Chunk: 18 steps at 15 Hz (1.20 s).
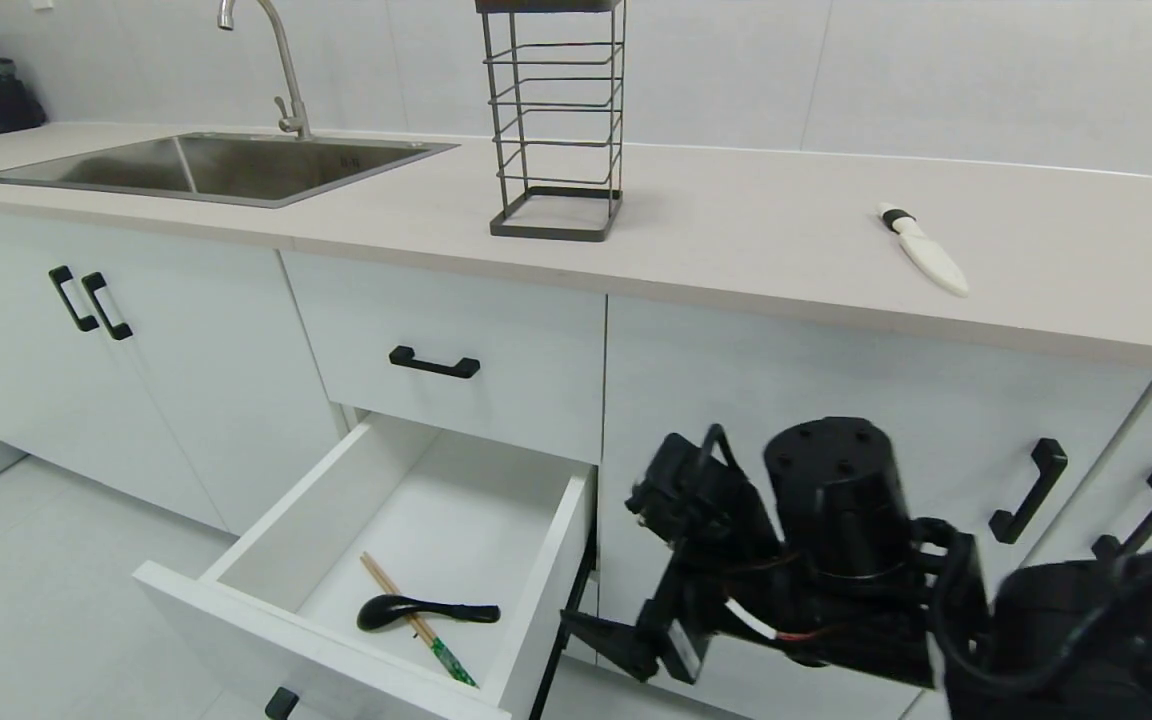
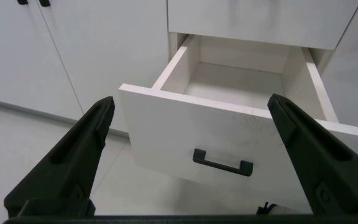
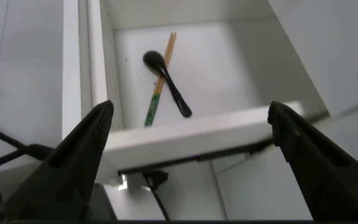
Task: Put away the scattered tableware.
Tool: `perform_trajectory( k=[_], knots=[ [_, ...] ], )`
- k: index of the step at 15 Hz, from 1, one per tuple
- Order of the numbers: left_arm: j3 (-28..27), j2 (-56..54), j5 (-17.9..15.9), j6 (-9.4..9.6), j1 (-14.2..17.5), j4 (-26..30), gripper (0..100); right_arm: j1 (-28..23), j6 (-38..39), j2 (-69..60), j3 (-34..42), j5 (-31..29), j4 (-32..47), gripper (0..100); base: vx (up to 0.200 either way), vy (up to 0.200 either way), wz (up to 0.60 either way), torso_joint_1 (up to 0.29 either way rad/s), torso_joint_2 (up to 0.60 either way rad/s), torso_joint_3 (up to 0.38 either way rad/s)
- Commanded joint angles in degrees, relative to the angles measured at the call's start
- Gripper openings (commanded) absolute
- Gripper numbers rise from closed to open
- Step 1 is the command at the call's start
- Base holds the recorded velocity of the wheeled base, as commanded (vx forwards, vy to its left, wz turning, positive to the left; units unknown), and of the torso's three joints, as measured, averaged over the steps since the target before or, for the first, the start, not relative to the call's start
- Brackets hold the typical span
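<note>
Chopsticks [image 1: 388,583] and a black spoon [image 1: 386,612] lie crossed on the floor of the pulled-out drawer [image 1: 276,500], toward its front. A white knife [image 1: 921,250] is up on the counter [image 1: 736,230], well to the right of the wire rack [image 1: 551,232] and far from the sink [image 1: 216,165]. The right gripper [image 3: 190,112] hangs low just beside the drawer's right wall with its fingers spread wide and nothing between them. The left gripper [image 2: 190,99] sits out in front of the drawer's handled face, also spread wide and holding nothing.
</note>
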Motion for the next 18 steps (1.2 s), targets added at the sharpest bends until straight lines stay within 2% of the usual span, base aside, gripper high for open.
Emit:
perform_trajectory(
  k=[1,3,8,12,15,18],
  knots=[
    [0.0,0.1,0.0,0.0,0.0,0.0,100,-2.8,-0.1,-14.6,13.1,1.8,-0.2,100,0.0,0.0,0.0,0.0,0.0,0.0],
    [0.0,0.1,0.0,0.0,0.0,0.0,100,-4.2,-0.3,-19.9,21.1,3.0,-0.2,100,0.0,0.0,0.0,0.0,0.0,0.0],
    [0.0,0.1,0.0,0.0,0.0,0.0,100,-6.7,-0.1,-33.8,28.6,3.2,0.1,100,0.0,0.0,0.0,0.0,0.0,0.0],
    [0.0,0.1,0.0,0.0,0.0,0.0,100,-16.8,-0.1,-43.1,31.6,3.2,-0.1,100,0.0,0.0,0.0,0.0,0.0,0.0],
    [0.0,0.1,0.0,0.0,0.0,0.0,100,-20.3,-0.1,-50.6,35.6,3.6,0.4,100,0.0,0.0,0.0,0.0,0.0,0.0],
    [0.0,0.1,0.0,0.0,0.0,0.0,100,-27.8,-0.4,-63.0,36.8,4.1,2.7,100,0.0,0.0,0.0,0.0,0.0,0.0]
  ],
)
